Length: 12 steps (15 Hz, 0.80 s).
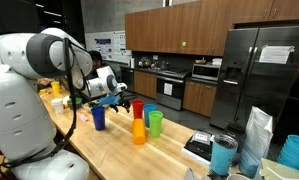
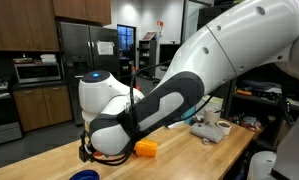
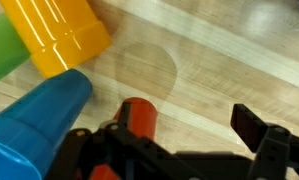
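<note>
In the wrist view my gripper (image 3: 189, 135) is open above the wooden table (image 3: 219, 60), with bare wood between its fingers. A red cup (image 3: 141, 118) is by its left finger, which partly covers it. A blue cup (image 3: 39, 125) lies to the left of it, with an orange cup (image 3: 59, 35) and a green cup (image 3: 1, 50) above. In an exterior view the gripper (image 1: 114, 95) hovers over the table near the blue cup (image 1: 99, 117), red cup (image 1: 137, 109), orange cup (image 1: 139, 130) and green cup (image 1: 155, 122).
A teal tumbler (image 1: 224, 155), a clear plastic bag (image 1: 257, 135) and a black tray (image 1: 201, 146) stand at the table's near end. A yellow object (image 1: 57, 88) sits behind the arm. A grey object (image 2: 209, 130) lies on the table in an exterior view.
</note>
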Each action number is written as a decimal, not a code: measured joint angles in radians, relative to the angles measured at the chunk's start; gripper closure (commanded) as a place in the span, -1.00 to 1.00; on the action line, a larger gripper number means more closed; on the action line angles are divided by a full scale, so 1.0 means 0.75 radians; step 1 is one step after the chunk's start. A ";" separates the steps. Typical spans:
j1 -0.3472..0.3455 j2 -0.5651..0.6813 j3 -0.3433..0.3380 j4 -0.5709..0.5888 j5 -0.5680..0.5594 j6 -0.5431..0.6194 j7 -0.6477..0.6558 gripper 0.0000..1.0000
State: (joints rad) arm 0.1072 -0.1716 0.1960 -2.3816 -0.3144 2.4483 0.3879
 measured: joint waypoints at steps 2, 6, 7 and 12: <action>0.008 -0.018 0.000 0.000 0.053 -0.001 -0.048 -1.00; 0.014 -0.043 0.000 0.000 0.108 -0.003 -0.090 -1.00; 0.017 -0.044 0.000 0.000 0.143 -0.006 -0.103 -1.00; 0.033 -0.043 -0.007 -0.001 0.372 -0.038 -0.195 -1.00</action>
State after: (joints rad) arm 0.1321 -0.2042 0.1910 -2.3821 -0.0354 2.4195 0.2416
